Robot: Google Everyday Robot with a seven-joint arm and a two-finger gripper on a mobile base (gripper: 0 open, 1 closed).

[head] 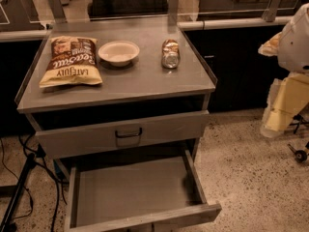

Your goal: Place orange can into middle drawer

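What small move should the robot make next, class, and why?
Probably swing the gripper left toward the orange can. The gripper hangs off the cabinet's right side, apart from the can, which lies on its side on the top, right of the white bowl; the middle drawer already stands open and bare.

Your orange can (170, 53) gleams orange-gold and brown with a silver end. The middle drawer (130, 190) is plain grey, like the bench (145, 79). The chip bag (70, 61) is yellow and brown with white lettering; the bowl (119, 52) is white. At the right edge, your gripper (282, 108) looks pale yellow below a white arm (297, 37).
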